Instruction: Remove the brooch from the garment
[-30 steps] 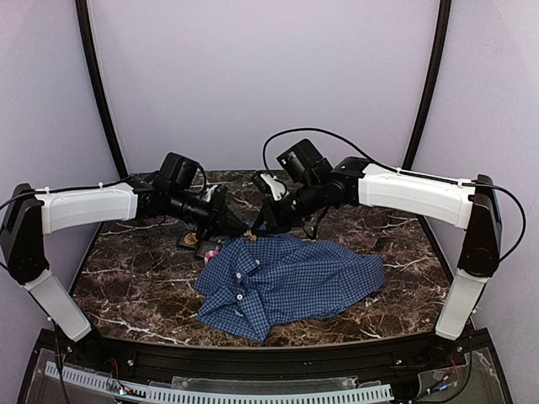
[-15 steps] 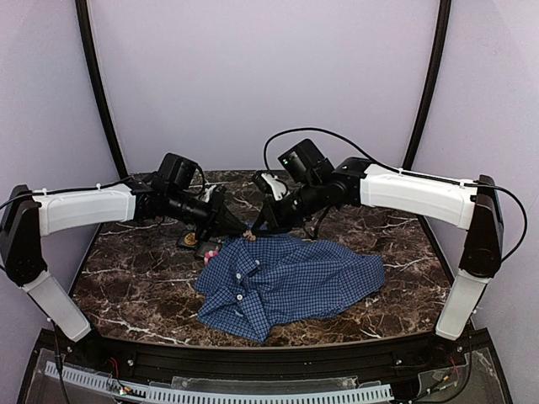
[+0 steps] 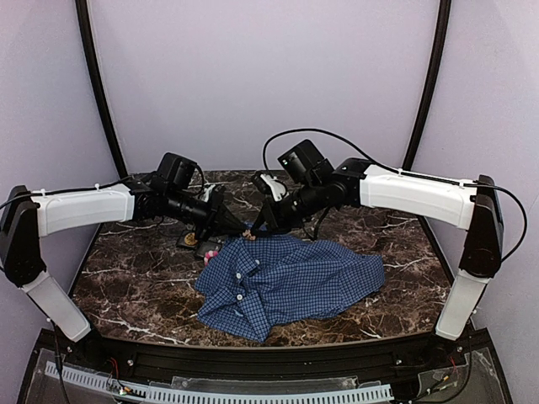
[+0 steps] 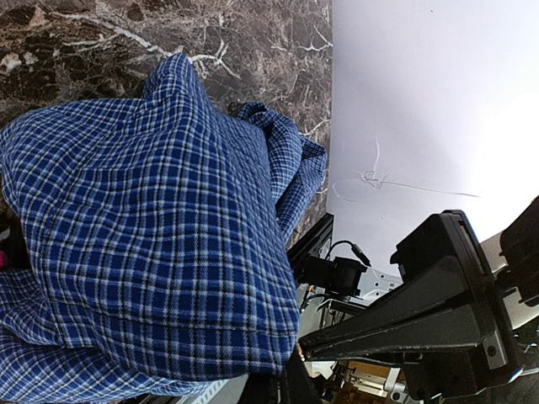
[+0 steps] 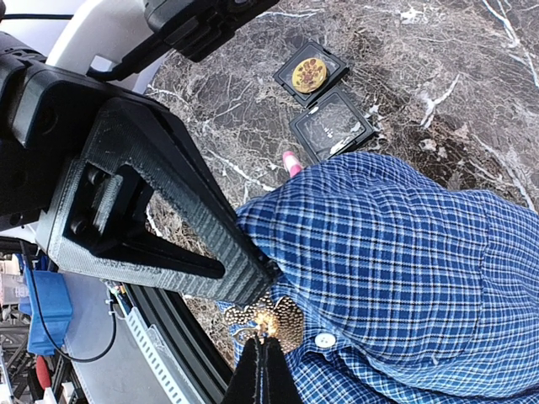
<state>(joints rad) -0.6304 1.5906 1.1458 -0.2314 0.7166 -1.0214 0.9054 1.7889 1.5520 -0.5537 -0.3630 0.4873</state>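
Note:
The garment (image 3: 286, 282), a blue-and-white check shirt with white buttons, lies crumpled on the marble table (image 3: 135, 286). Its far edge is lifted where both grippers meet. The brooch (image 5: 268, 316), a gold filigree piece, sits on the cloth next to a white button (image 5: 324, 340). My right gripper (image 5: 263, 352) is shut on the brooch's middle. My left gripper (image 4: 290, 370) is shut on the shirt's edge right beside the brooch. In the right wrist view it shows as a black wedge (image 5: 168, 227). From above, the two tips (image 3: 250, 229) almost touch.
A black tray (image 5: 333, 126) holding a gold piece (image 5: 309, 74) lies on the table beyond the shirt, at the left in the top view (image 3: 192, 240). A small pink thing (image 5: 291, 162) peeks out at the shirt's edge. Black frame posts (image 3: 97, 84) flank the table.

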